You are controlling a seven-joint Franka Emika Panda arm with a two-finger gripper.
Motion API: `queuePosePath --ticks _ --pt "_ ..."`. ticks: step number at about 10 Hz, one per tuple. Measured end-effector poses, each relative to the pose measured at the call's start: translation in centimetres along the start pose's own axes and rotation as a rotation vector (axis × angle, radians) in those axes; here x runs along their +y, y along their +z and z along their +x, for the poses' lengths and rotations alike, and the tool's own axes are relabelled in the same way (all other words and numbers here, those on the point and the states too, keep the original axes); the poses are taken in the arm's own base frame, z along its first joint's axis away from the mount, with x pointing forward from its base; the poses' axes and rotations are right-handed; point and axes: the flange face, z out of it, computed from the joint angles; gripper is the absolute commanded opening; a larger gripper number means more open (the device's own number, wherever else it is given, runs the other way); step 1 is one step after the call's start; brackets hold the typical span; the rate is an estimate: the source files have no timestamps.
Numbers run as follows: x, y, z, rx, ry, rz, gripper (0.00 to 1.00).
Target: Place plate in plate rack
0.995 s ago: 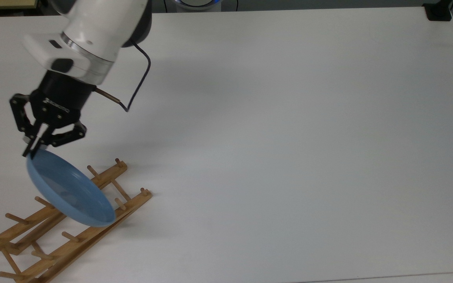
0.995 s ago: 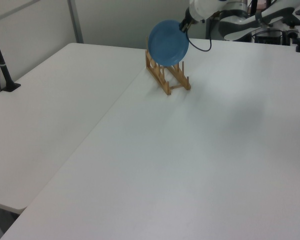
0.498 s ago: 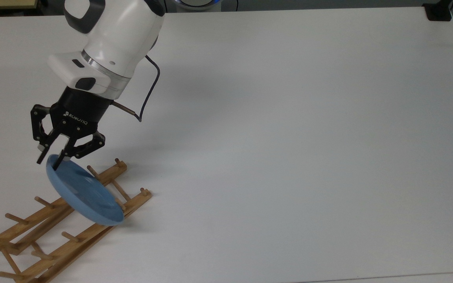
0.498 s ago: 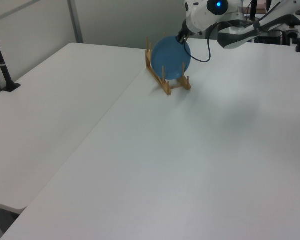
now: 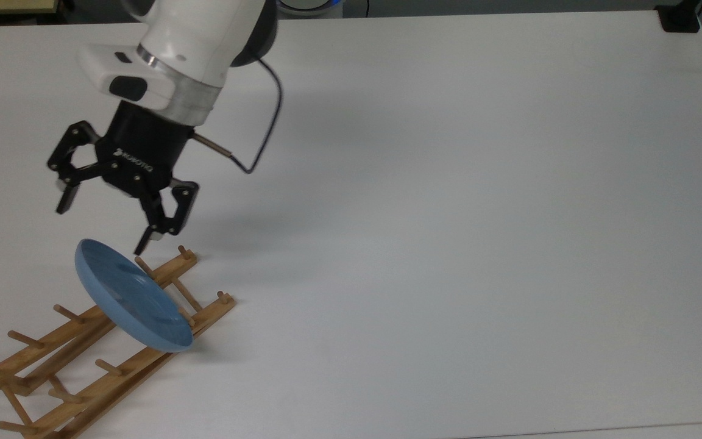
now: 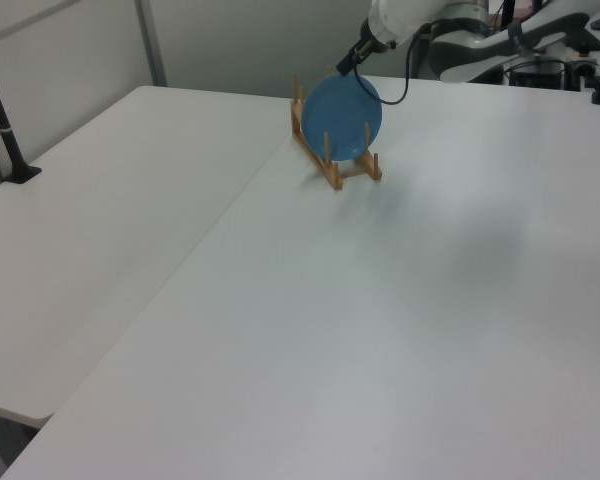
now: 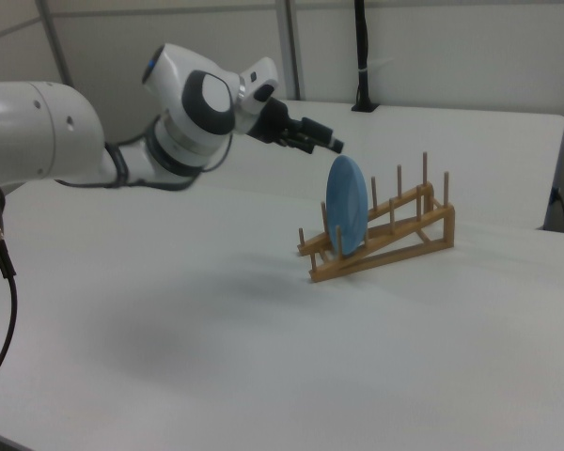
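Top view: white table (image 5: 448,183). Plate rack (image 5: 107,341) near the top view's lower left. Plate (image 5: 131,296) stands on edge between pegs, which prop it upright. Gripper (image 5: 104,225) spread wide, empty, just above the rim, apart from it.
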Motion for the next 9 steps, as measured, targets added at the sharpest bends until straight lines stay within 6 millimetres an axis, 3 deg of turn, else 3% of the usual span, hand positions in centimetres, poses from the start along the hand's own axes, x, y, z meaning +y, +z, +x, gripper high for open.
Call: queuePosePath --ticks 3,4,7,9 --pt "-3.7 -5.2 -0.3 -0.293 0.128 0.069 1.0" --pt "-4.0 -7.3 -0.6 -0.411 0.122 0.114 1.0" --pt "-1.2 -14.1 -2.2 -0.727 -0.1 0.298 1.0" --pt "0.1 -16.4 -3.0 -0.784 -0.265 0.362 1.0"
